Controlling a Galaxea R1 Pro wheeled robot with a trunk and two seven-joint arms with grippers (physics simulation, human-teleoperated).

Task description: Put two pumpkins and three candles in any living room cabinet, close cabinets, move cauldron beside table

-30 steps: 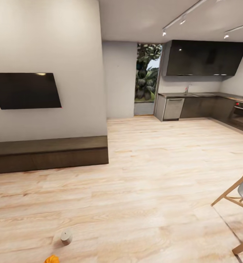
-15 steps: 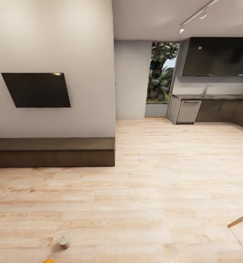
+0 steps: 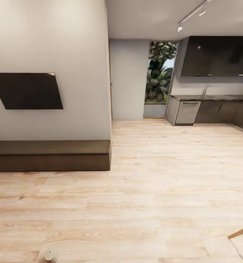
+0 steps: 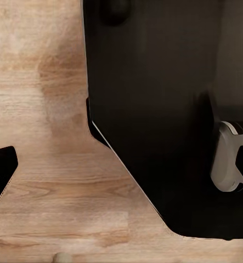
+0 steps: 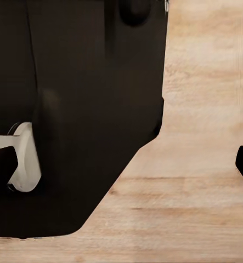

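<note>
Standing on the pale wood floor, one candle sits at the head view's lower left, well apart from one closed dark brown cabinet under one wall television. Neither pincer's grip can be told.

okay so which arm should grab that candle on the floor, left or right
Left, probably. In the head view the candle stands on the wood floor toward the robot's left side, so the left arm looks nearer. Neither arm is reaching yet.
</note>
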